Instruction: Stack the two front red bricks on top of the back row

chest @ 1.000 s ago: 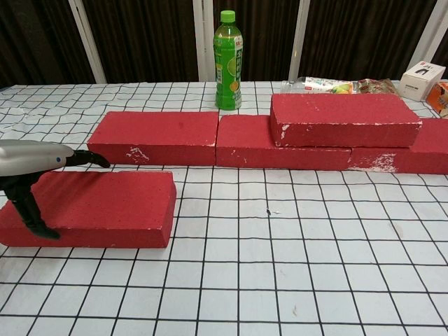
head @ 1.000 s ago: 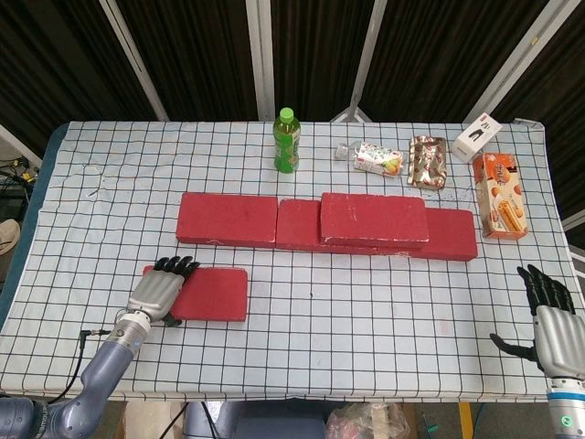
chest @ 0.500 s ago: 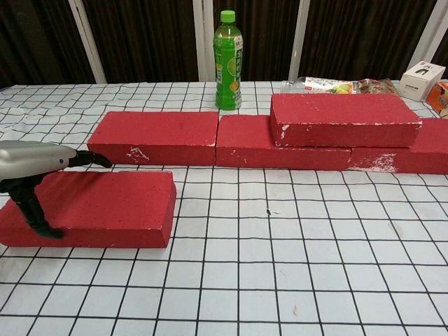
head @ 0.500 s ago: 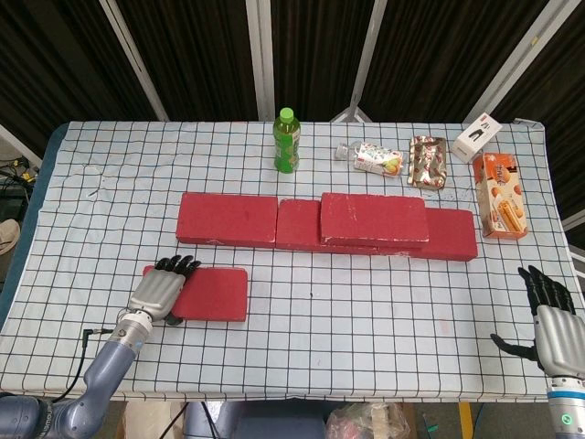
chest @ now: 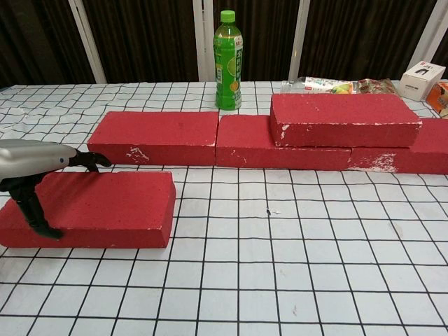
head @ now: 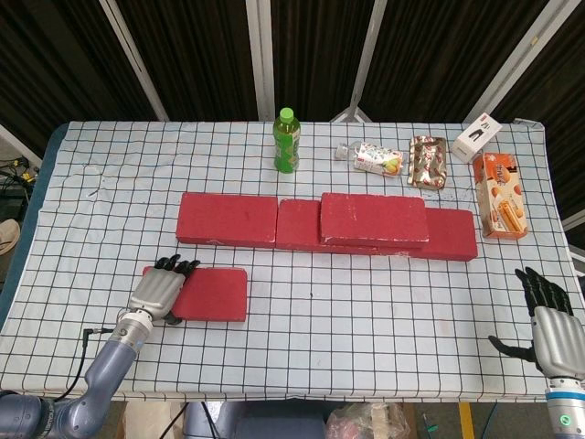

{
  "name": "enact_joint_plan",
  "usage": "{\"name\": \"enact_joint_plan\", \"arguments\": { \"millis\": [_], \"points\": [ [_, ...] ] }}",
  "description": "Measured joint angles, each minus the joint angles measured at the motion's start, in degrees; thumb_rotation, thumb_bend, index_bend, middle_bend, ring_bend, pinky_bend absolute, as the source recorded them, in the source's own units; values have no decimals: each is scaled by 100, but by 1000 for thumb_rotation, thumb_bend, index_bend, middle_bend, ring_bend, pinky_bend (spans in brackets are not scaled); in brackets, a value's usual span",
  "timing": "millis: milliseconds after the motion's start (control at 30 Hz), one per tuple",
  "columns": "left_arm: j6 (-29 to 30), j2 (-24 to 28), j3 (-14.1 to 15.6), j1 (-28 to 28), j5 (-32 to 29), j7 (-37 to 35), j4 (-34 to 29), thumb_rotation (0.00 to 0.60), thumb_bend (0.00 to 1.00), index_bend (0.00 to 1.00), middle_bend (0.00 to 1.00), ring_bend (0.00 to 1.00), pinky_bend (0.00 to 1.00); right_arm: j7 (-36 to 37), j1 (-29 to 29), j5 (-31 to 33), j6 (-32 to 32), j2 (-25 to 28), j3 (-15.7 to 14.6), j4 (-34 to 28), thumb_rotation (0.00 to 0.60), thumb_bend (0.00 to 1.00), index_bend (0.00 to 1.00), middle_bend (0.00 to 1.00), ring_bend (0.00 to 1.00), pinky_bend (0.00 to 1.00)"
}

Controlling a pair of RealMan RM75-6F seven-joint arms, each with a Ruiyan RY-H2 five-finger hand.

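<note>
Tabletop with white black-gridded cloth [head: 366, 311], green plastic drink bottle with green cap [head: 287, 141] upright at upper centre, clear plastic bottle lying on its side right of it, shiny foil packet [head: 427, 162] beside that, white-and-black small box [head: 475, 137] at upper right, orange biscuit box [head: 501, 194] lying flat near the right edge

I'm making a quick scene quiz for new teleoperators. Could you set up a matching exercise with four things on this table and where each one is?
Things:
1. green bottle
2. front brick
3. stacked brick
4. orange box

Places:
A. on top of the back row
B. under the left hand
C. far right side of the table
D. upright behind the back row

Pairs: 1-D, 2-B, 3-A, 4-C
</note>
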Motion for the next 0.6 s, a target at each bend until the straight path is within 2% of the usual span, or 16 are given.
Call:
{"name": "enact_joint_plan", "arguments": {
  "millis": [100,233,300,433,600],
  "points": [
    [5,-1,3,-24,-30,12,-14,600,22,83,204,109,173,20,-16,14,-15,5,22,2,600,154,0,0,0,0],
    [97,-15,-8,-32,30,20,-19,600,115,187,309,250,350,29,-32,5,-35,12,39,0,600,154,0,0,0,0],
    [177,-34,-26,-21,100,-1,-9,600,125,202,338,294,404,40,-40,-10,-49,17,44,-6,600,154,0,0,0,0],
    [381,-87,-106,26,327,-117,46,600,144,192,333,306,417,43,-49,3,-76,19,65,-7,600,153,0,0,0,0],
    [213,82,-258,-59,237,-183,-40,600,145,176,296,280,421,30,-58,35,-102,11,99,-5,600,153,0,0,0,0]
  ]
}}
